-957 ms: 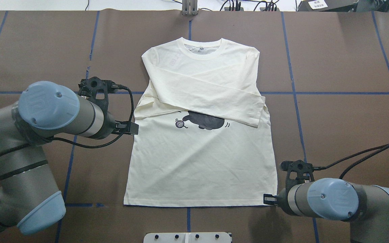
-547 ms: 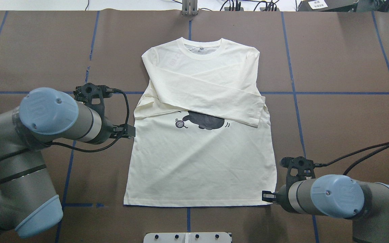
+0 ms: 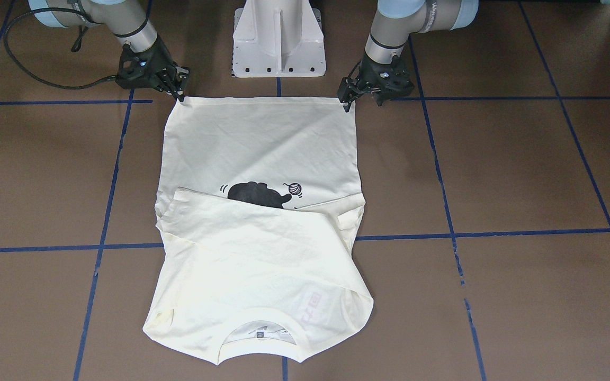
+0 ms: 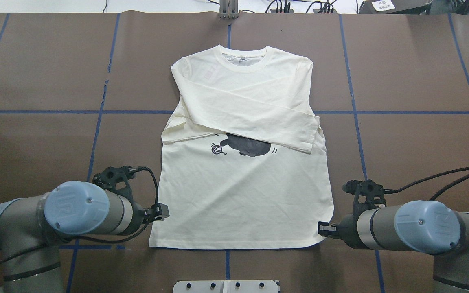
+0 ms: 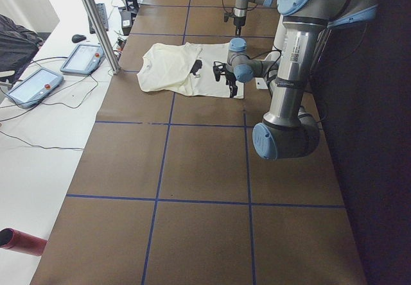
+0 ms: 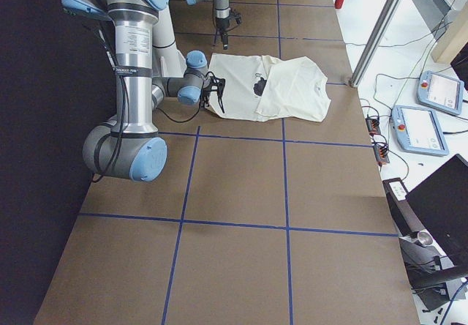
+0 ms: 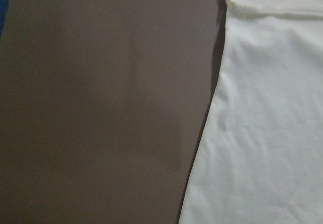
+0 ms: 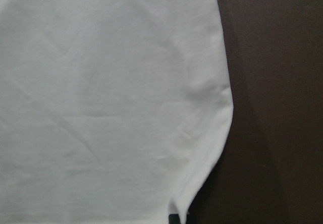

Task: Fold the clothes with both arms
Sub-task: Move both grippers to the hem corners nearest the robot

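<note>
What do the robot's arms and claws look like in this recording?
Both the left arm and right arm are grey-silver tubes with rounded light blue joint caps. The left claw and right claw are small, black, two-fingered, on black wrist blocks. A black cable loops from each wrist. The upright tubes carry printed lettering, too small to read.

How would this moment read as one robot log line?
T-shirt: flat, sleeves folded over chest | left jaws: at near-left hem corner | right jaws: at near-right hem corner | grip: right jaws only
</note>
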You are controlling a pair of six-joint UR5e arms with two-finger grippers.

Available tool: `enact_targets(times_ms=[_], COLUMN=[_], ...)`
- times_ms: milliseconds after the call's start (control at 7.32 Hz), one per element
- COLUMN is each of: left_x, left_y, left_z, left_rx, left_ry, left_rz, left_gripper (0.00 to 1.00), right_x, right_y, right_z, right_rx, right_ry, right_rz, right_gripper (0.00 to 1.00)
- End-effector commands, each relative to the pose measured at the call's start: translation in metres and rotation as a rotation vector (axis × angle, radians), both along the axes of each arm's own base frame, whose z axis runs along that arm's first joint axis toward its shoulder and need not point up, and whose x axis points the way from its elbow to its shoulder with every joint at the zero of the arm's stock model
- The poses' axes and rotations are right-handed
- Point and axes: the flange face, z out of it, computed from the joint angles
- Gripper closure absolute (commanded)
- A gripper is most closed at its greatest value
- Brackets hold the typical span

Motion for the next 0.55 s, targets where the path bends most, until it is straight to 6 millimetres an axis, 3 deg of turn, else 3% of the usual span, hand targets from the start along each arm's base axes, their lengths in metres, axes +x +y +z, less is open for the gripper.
enact_targets(times_ms=[0,410], left_x=[0.021,0.045], left_y=[0.029,0.028], left_z=[-0.003,0.008], left_rx=[-0.026,-0.031], left_ry=[-0.001,-0.034], left_rz=[0.017,0.020], left_gripper=[0.17,0.25], right_x=[0.003,0.003], right_y=[-0.004,-0.006], right_z=[0.003,0.003], right_rx=[0.001,0.000], right_ry=[-0.020,-0.020], right_rz=[0.005,0.007], right_gripper=[1.00,1.00])
